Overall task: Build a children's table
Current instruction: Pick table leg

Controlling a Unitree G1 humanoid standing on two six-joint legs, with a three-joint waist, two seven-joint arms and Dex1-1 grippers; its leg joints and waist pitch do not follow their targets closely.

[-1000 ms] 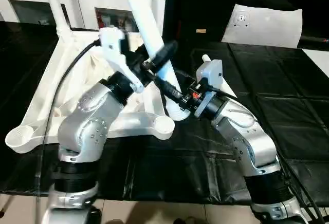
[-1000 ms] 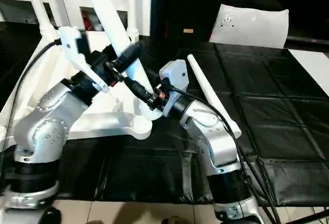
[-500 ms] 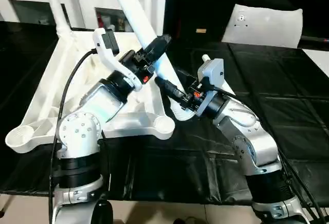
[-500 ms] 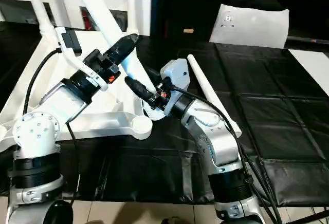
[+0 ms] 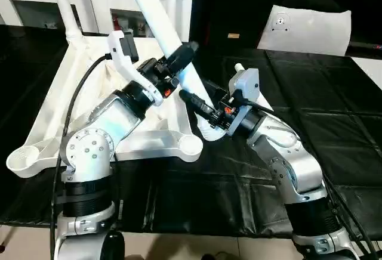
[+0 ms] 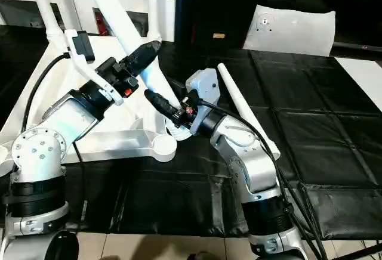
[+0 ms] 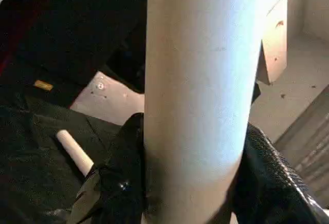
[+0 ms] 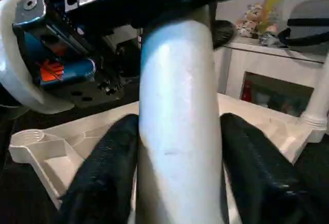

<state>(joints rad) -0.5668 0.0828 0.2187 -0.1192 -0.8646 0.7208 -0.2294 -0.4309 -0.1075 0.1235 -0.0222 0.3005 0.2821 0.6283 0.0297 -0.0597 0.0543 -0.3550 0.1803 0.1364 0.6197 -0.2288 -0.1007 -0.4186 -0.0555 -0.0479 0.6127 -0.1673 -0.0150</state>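
We had the tabletop [image 5: 65,102] lying ribs-up at the left of the frame, with two legs already upright in its far sockets near the upper left. A third leg [image 5: 156,18] leaned steeply across the upper centre, its foot in the air beside the near right corner socket [image 5: 209,131]. Our left gripper [image 5: 179,57] was clamped around the shaft higher up; our right gripper [image 5: 194,100] pinched it low down, fingers [image 8: 105,167] on either side. The leg was tilted, so pushing could have jammed it crooked or skidded the tabletop sideways; a fourth leg [image 6: 245,114] lay loose right of centre
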